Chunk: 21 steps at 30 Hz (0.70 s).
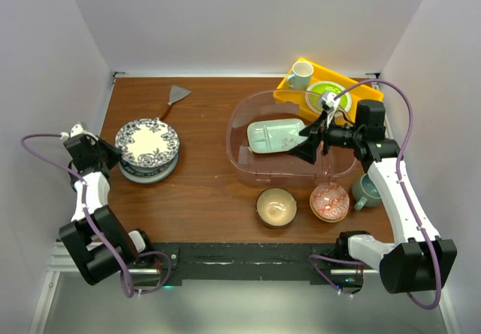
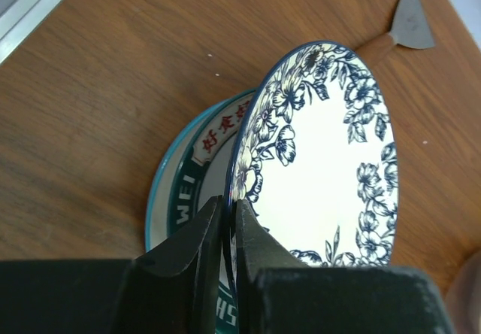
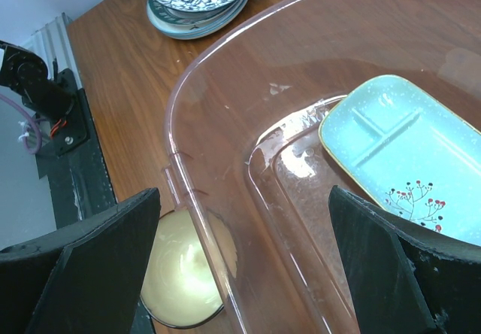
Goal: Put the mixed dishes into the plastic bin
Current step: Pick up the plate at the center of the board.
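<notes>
Left gripper (image 2: pixel 228 212) clamped on rim of blue floral plate (image 2: pixel 323 168); my right gripper (image 3: pixel 242 195) stands apart over plastic bin (image 3: pixel 176 123).

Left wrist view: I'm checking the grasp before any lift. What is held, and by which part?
The left gripper pinches the blue floral plate by its near rim.

Left arm (image 1: pixel 84 191): folded at the near left corner, elbow low, wrist pointing right
Left fingers (image 2: pixel 214 232): nearly together, pinching the rim of the blue floral plate (image 2: pixel 323 161)
Right arm (image 1: pixel 394 187): stretched forward, wrist turned left
Right fingers (image 3: pixel 105 259): spread wide, holding nothing
</notes>
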{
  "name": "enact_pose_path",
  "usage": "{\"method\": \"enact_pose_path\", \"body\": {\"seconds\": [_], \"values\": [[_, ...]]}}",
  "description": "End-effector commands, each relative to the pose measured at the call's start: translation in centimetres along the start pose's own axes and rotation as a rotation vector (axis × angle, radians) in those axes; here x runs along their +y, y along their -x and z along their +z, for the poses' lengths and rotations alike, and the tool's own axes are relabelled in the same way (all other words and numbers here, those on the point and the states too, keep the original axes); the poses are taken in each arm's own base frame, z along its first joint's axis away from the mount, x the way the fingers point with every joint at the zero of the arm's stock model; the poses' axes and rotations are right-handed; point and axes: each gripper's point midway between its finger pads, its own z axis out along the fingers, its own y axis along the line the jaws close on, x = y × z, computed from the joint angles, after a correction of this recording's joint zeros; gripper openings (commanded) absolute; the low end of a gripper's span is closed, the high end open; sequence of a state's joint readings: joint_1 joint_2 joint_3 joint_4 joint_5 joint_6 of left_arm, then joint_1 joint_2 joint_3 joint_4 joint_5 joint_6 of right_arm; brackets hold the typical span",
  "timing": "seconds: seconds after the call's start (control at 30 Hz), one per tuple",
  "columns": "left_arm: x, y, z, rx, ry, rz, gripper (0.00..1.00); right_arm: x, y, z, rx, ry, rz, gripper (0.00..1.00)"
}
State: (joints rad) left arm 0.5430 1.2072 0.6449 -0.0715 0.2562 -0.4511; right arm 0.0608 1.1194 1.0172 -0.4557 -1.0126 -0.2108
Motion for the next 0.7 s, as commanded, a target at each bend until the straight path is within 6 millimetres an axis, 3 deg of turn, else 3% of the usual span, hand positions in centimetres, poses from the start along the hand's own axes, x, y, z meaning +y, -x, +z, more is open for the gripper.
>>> {"method": "enact_pose_path", "body": {"seconds": [0.0,0.07,0.67], "values": [[-2.5,1.7,-1.3,-0.054,-0.129,-0.058,0.00,0.2,1.7,-0.2,-0.033,-0.001,-0.072,0.98],[-3.0,2.7,-1.6,-0.091,-0.167,-0.081,0.00,0.2,1.7,-0.3,-0.034,-0.003,-0.073,0.98],[-6.7,3.8,-4.8,-0.130,-0.379,-0.192,0.00,0.5,1.5,0.0,-0.024,0.040,-0.068,0.98]]}}
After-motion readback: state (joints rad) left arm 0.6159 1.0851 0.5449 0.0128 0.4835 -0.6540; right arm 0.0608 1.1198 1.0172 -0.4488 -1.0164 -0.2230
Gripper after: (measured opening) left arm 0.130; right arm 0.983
